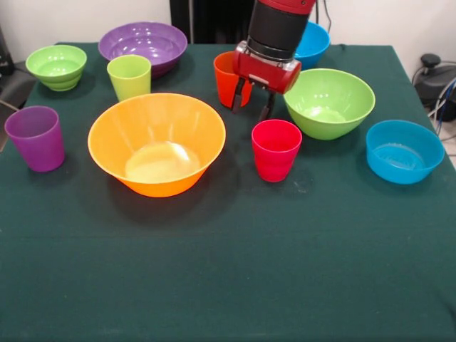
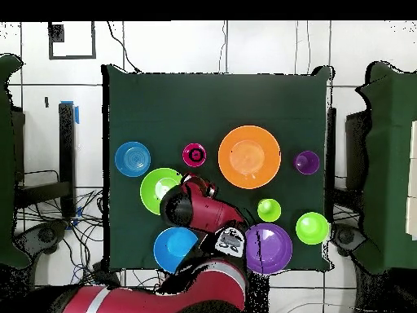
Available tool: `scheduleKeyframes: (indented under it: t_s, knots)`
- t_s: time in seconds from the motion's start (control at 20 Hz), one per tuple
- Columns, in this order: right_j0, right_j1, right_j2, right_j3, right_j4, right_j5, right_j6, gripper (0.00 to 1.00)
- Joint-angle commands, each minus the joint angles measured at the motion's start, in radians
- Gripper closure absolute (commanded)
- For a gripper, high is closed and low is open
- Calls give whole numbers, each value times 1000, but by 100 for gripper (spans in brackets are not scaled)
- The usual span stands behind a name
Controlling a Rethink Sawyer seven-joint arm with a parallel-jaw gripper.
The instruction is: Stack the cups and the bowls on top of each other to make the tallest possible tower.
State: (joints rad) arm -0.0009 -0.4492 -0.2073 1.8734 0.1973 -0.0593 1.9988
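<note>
One red-pink cup [image 1: 276, 149] — just below the hand [image 1: 251, 105].

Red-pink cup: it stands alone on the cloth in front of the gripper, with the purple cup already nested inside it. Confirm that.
Not quite. The red-pink cup does stand alone in front of the gripper, but it is empty. The front view shows the purple cup standing by itself near the table's edge, to the left of the orange-yellow bowl.

big bowl [image 1: 157, 142] left of centre front view, cup [image 1: 276, 148] just right, 2 bowls [image 1: 329, 102] [image 1: 403, 150] further right
</note>
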Motion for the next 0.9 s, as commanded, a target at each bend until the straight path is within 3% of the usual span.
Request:
scheduleKeyframes:
  t_s: [0.05, 0.5, 0.7, 0.9]
  knots:
    - [-24, -20, 135, -52, 60, 97, 183, 0]
    - [-12, -75, 116, -27, 77, 174, 166, 0]
    - [24, -76, 60, -15, 102, 227, 178, 0]
    - [-1, -77, 75, 9, 104, 237, 175, 0]
